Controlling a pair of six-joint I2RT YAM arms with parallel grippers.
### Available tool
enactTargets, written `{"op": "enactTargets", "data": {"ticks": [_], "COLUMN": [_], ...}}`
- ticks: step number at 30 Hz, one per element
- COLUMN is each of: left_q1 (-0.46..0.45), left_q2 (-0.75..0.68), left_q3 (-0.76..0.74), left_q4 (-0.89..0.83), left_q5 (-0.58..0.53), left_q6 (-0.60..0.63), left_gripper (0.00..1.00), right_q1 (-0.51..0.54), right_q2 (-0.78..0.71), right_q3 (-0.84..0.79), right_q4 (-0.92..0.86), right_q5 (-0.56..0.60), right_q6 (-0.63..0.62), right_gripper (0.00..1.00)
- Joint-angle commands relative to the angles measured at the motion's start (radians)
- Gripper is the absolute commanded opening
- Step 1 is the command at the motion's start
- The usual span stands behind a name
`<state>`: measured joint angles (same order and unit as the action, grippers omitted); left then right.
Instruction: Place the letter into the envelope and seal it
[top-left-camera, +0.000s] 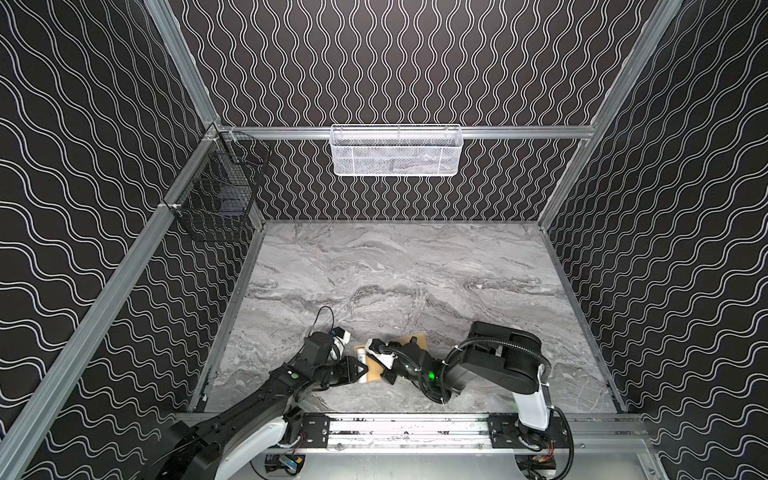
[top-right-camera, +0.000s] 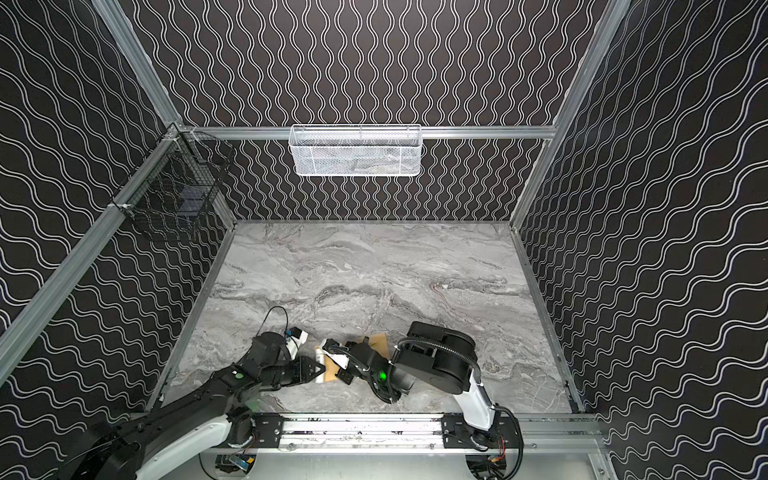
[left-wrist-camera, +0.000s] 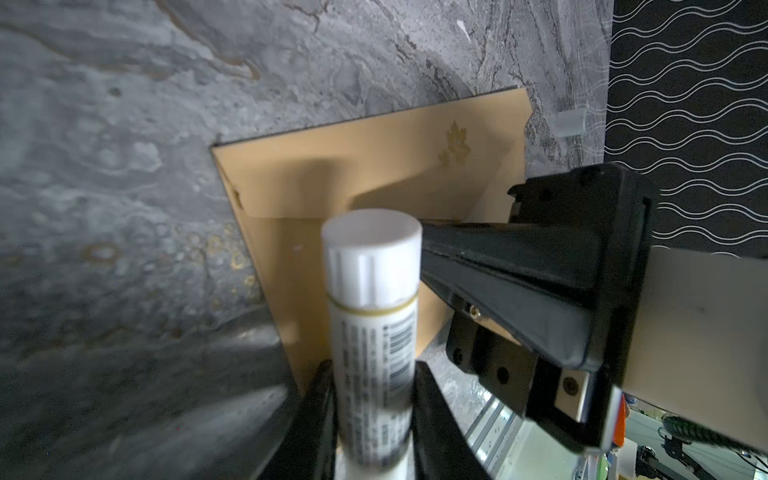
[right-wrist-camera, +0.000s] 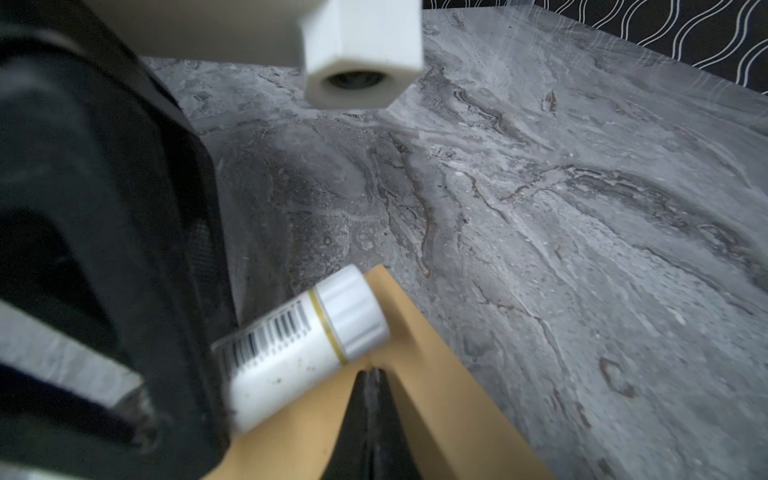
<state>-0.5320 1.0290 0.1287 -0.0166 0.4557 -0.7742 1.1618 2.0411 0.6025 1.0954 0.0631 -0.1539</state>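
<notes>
Envelope (left-wrist-camera: 374, 174) first: we see it lying flat on the gray tabletop (top-left-camera: 415, 270), near the front edge, between the two arms. In both top views the arms hide most of it.

Far left, a black wire basket (top-left-camera: 216, 195) hangs on the side wall. Next, the left arm (top-left-camera: 291, 386) reaches in. The left jaws are clamped on a white glue stick (left-wrist-camera: 372, 332) with a bar code on its side. The stick hangs low over the left end of the envelope, and its round white end points across the tan paper. We cannot tell if it touches the paper.

Past the stick, a small gold flower mark (left-wrist-camera: 455, 145) sits on the envelope. At the back, in the middle, a white mesh basket (top-left-camera: 397, 151) hangs on a rail.

On the right, the right arm (top-left-camera: 498, 361) bends in over the envelope. The right jaws are pressed together with nothing between them. Their tip rests on the tan paper, just beside the white end of the stick.
</notes>
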Motion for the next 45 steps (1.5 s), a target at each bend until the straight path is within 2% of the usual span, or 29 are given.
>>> {"op": "enactTargets", "data": {"ticks": [1, 3, 7, 10, 14, 18, 22, 30, 35, 41, 45], "left_q1": [0.0, 0.001, 0.0, 0.001, 0.001, 0.0, 0.0, 0.003, 0.003, 0.002, 0.003], "left_q2": [0.011, 0.014, 0.009, 0.016, 0.041, 0.041, 0.025, 0.023, 0.025, 0.009, 0.019], "left_q3": [-0.003, -0.006, -0.004, -0.005, -0.004, -0.004, -0.004, -0.004, -0.006, -0.006, -0.005], "left_q4": [-0.01, -0.001, -0.007, 0.003, 0.025, 0.021, 0.007, -0.003, -0.002, -0.02, -0.012], "left_q5": [-0.024, -0.023, -0.03, -0.028, -0.023, -0.025, -0.031, -0.034, -0.032, -0.035, -0.031], "left_q6": [0.023, 0.023, 0.025, 0.025, 0.025, 0.026, 0.024, 0.025, 0.022, 0.027, 0.027], "left_gripper": [0.0, 0.0, 0.0, 0.0, 0.0, 0.0, 0.0, 0.0, 0.0, 0.0, 0.0], "right_q1": [0.005, 0.006, 0.0, -0.011, -0.042, -0.059, -0.058, -0.059, -0.078, -0.117, -0.155], "right_q2": [-0.005, -0.042, -0.24, -0.323, -0.276, -0.215, -0.15, -0.154, -0.112, -0.126, -0.207], "right_q3": [-0.014, -0.036, -0.103, -0.151, -0.195, -0.164, -0.196, -0.271, -0.352, -0.39, -0.37], "right_q4": [-0.178, -0.159, -0.157, -0.163, -0.062, -0.105, -0.06, -0.086, 0.095, 0.099, -0.042], "right_q5": [-0.031, -0.026, 0.027, 0.07, 0.132, 0.125, 0.119, 0.17, 0.191, 0.233, 0.263], "right_q6": [0.007, 0.01, 0.014, 0.02, 0.004, 0.005, 0.04, 0.11, 0.182, 0.266, 0.313], "right_gripper": [0.0, 0.0, 0.0, 0.0, 0.0, 0.0, 0.0, 0.0, 0.0, 0.0, 0.0]}}
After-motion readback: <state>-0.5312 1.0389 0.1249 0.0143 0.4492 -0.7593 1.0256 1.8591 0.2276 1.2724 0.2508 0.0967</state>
